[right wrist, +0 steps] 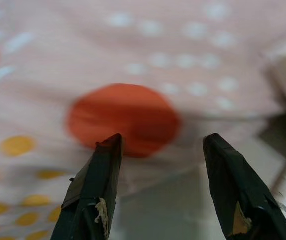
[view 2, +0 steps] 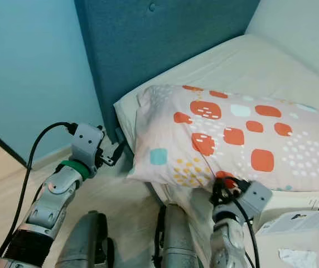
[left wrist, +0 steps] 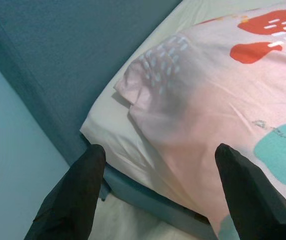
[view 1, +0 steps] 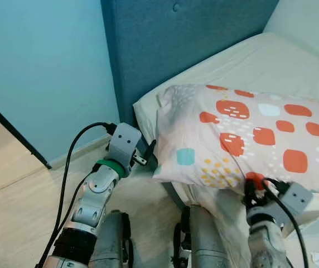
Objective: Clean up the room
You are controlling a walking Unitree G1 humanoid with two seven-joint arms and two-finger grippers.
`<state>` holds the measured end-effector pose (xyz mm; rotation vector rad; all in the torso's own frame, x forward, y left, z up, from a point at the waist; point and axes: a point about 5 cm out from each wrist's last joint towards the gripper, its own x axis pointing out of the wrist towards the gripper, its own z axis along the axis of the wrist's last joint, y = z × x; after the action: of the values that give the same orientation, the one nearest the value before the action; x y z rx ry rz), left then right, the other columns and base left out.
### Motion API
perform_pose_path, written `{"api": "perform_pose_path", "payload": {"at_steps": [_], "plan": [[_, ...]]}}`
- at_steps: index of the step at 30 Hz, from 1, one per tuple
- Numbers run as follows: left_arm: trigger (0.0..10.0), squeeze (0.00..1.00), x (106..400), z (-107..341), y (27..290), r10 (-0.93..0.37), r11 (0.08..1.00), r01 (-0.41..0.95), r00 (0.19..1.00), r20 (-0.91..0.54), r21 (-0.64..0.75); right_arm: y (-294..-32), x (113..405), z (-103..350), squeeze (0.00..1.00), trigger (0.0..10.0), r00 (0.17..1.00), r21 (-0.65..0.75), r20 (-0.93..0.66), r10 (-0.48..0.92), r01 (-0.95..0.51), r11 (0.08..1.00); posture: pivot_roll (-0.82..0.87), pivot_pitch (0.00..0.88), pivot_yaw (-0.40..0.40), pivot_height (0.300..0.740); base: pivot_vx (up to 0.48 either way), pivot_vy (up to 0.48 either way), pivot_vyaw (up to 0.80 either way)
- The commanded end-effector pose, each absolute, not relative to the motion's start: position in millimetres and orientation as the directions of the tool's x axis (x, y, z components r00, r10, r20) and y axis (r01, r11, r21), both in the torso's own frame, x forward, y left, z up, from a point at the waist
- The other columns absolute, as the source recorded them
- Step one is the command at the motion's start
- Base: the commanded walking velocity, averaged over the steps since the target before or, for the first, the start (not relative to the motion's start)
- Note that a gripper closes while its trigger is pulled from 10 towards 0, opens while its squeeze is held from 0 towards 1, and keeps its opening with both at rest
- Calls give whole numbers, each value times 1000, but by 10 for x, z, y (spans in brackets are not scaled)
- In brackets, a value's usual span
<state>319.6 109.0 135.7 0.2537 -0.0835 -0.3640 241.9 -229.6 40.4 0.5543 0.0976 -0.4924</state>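
Both grippers open, the left at the pillow's left end, the right near the middle of its near edge. Right gripper (right wrist: 158, 155) low and right of centre in the head views, fingers spread just under the pillow (view 1: 249, 134) hem. Left gripper (left wrist: 158, 165) left of centre, spread toward the corner by the headboard (view 1: 165, 50). Pillow across the bed (view 1: 260, 61), long axis running left to right. Right arm nearer, probably.

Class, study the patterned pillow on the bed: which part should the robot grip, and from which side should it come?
Probably the pillow's near edge, which overhangs the mattress toward the robot. Both open grippers face it: the left gripper at the corner by the headboard, the right gripper under the edge. Coming from the foot side, each can pinch the soft, loose edge.
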Motion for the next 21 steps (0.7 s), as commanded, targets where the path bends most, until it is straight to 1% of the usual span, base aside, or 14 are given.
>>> {"api": "perform_pose_path", "payload": {"at_steps": [1, 2, 3, 5, 7, 8, 9, 10, 12, 15, 16, 17, 19, 21], "plan": [[10000, 0, 3167, 1288, 1082, -364, 900, 349, 931, 9, 261, -2357, 2363, 398, 0, 10000, 869, 579, -223, -441, 482, 657, -15, 201, 16, 622, 0, 0, 0], [10000, 0, 3165, 1284, 1081, -365, 899, 350, 931, 7, 261, -2369, 2365, 406, 0, 10000, 868, 622, -222, -444, 477, 621, -12, 202, 15, 622, 0, 0, 0], [10000, 0, 3165, 1284, 1081, -365, 899, 350, 931, 7, 261, -2369, 2365, 406, 0, 10000, 868, 622, -222, -444, 477, 621, -12, 202, 15, 622, 0, 0, 0], [10000, 0, 3164, 1288, 1076, -365, 899, 351, 931, 8, 262, -2371, 2370, 399, 0, 10000, 869, 690, -229, -438, 463, 556, -8, 204, 15, 622, 0, 0, 0], [10000, 0, 3166, 1294, 1077, -363, 900, 348, 932, 9, 263, -2354, 2385, 392, 0, 10000, 887, 718, -219, -405, 428, 549, -7, 205, 17, 622, 0, 0, 0], [10000, 0, 3165, 1297, 1080, -362, 900, 347, 932, 10, 263, -2327, 2413, 395, 286, 10000, 909, 751, -202, -365, 383, 538, -6, 209, 19, 622, 0, 0, 0], [10000, 0, 3165, 1297, 1080, -362, 900, 347, 932, 10, 263, -2327, 2413, 395, 286, 10000, 909, 751, -202, -365, 383, 538, -6, 209, 19, 622, 0, 0, 0], [10000, 0, 3162, 1296, 1083, -361, 900, 346, 932, 8, 265, -2292, 2452, 411, 1000, 10000, 935, 804, -177, -308, 318, 503, -4, 209, 19, 622, 0, 0, 0], [10000, 0, 3160, 1293, 1084, -361, 899, 346, 932, 7, 267, -2283, 2465, 417, 1000, 10000, 940, 823, -171, -294, 300, 483, -4, 209, 19, 622, 0, 0, 0], [10000, 0, 3157, 1295, 1089, -357, 901, 342, 934, 7, 268, -2283, 2493, 354, 1000, 10000, 943, 869, -194, -271, 293, 399, 8, 216, 20, 622, 0, 0, 0], [10000, 0, 3157, 1295, 1089, -357, 901, 342, 934, 7, 268, -2283, 2493, 354, 1000, 10000, 943, 869, -194, -271, 293, 399, 8, 216, 20, 622, 0, 0, 0], [10000, 0, 3156, 1299, 1091, -355, 901, 340, 935, 7, 268, -2298, 2518, 294, 1000, 10000, 939, 888, -215, -269, 303, 347, 14, 222, 22, 622, 0, 0, 0], [10000, 0, 3156, 1299, 1091, -355, 901, 340, 935, 7, 268, -2298, 2518, 294, 1000, 10000, 939, 888, -215, -269, 303, 347, 14, 222, 22, 622, 0, 0, 0], [10000, 0, 3144, 1300, 1093, -354, 901, 339, 935, 6, 270, -2311, 2587, 276, 1000, 10000, 946, 912, -204, -252, 277, 302, 28, 234, 25, 622, 0, 0, 0]]}}
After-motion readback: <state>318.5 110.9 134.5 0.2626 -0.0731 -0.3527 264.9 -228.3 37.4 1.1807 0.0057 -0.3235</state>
